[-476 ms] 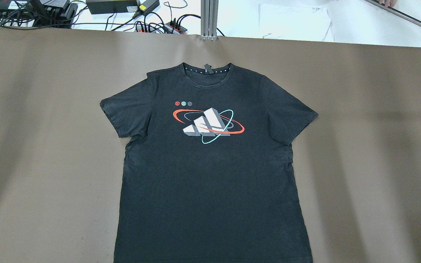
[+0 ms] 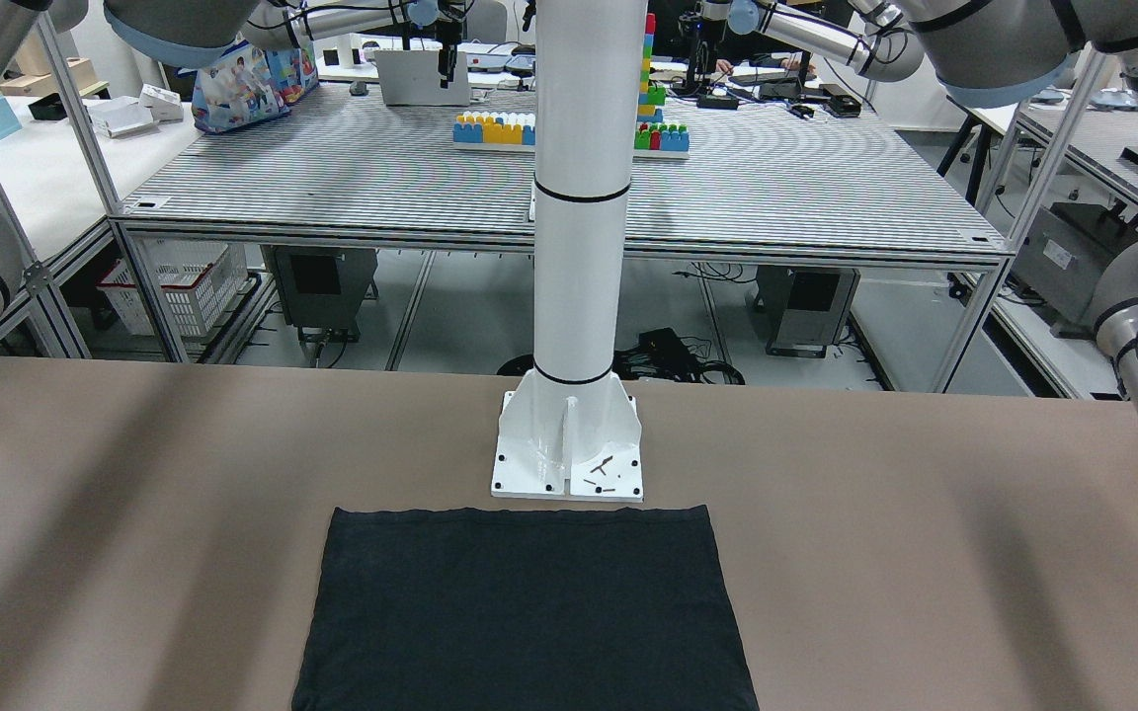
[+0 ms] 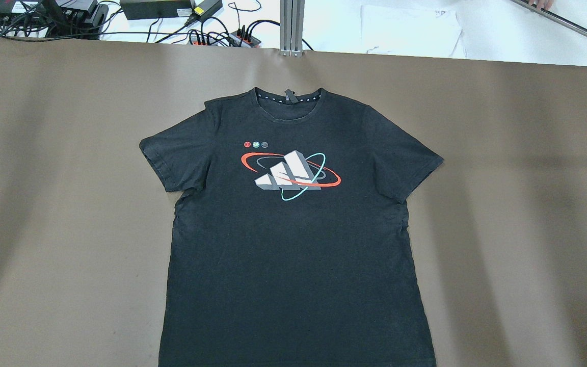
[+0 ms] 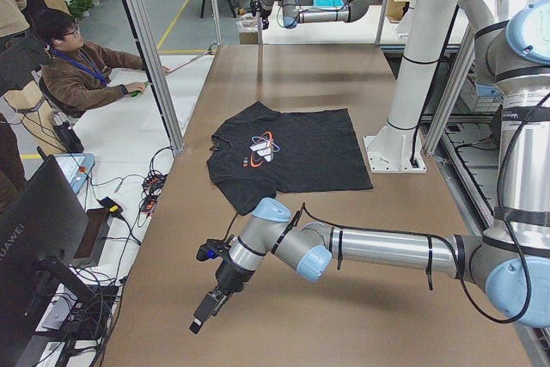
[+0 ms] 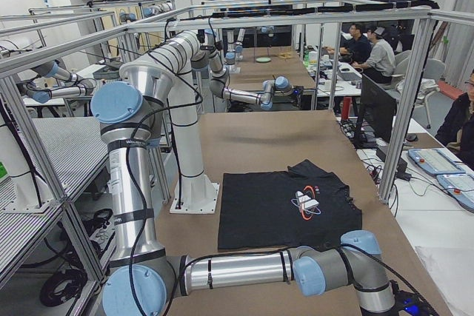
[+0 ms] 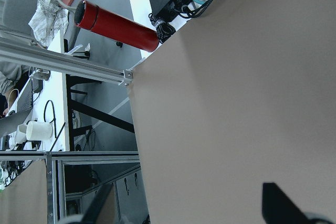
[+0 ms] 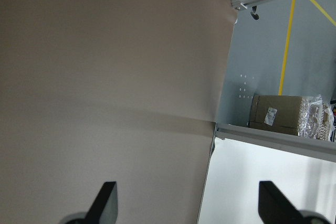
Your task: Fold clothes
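Note:
A black T-shirt (image 3: 293, 244) with a white, red and teal chest print lies flat, face up, in the middle of the brown table, collar at the far edge. It also shows in the front-facing view (image 2: 525, 612), the exterior left view (image 4: 292, 148) and the exterior right view (image 5: 281, 201). My left gripper (image 6: 189, 187) is open and empty over bare table near the left end (image 4: 210, 307), far from the shirt. My right gripper (image 7: 187, 184) is open and empty over bare table by the right end. Neither gripper shows in the overhead view.
The white arm column base (image 2: 569, 454) stands just behind the shirt's hem. Cables and power strips (image 3: 212, 30) and a folded white cloth (image 3: 410, 30) lie beyond the table's far edge. A red cylinder (image 6: 115, 22) lies off the left corner. A seated operator (image 4: 77, 70) is nearby.

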You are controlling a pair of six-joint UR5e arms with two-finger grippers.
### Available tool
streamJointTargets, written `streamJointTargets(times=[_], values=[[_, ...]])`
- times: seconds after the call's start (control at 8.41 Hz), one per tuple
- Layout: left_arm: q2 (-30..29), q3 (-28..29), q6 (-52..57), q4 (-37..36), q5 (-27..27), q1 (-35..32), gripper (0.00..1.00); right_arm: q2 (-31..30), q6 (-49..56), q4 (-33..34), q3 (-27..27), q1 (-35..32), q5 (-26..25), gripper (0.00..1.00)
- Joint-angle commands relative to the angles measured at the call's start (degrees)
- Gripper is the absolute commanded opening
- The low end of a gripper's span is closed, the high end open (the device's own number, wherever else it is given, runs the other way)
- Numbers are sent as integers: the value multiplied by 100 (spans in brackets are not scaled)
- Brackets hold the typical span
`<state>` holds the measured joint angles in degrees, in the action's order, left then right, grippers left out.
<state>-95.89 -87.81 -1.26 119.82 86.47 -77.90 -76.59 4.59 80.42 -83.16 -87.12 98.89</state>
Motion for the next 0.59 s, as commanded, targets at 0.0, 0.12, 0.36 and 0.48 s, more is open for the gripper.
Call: streamJointTargets(times=[0.0,0.12,0.36,0.48], values=[[-18,1,-67,-20,-338,-6,100,3,-19,-9,-69,55,8,94],[0,-86,-67,6,-402,-102,100,3,-20,-9,-69,55,34,94],[44,-96,-24,15,-403,-146,100,3,-2,-35,-69,55,43,94],[9,-139,-58,6,-376,-164,100,-5,-2,-61,-69,55,52,94]])
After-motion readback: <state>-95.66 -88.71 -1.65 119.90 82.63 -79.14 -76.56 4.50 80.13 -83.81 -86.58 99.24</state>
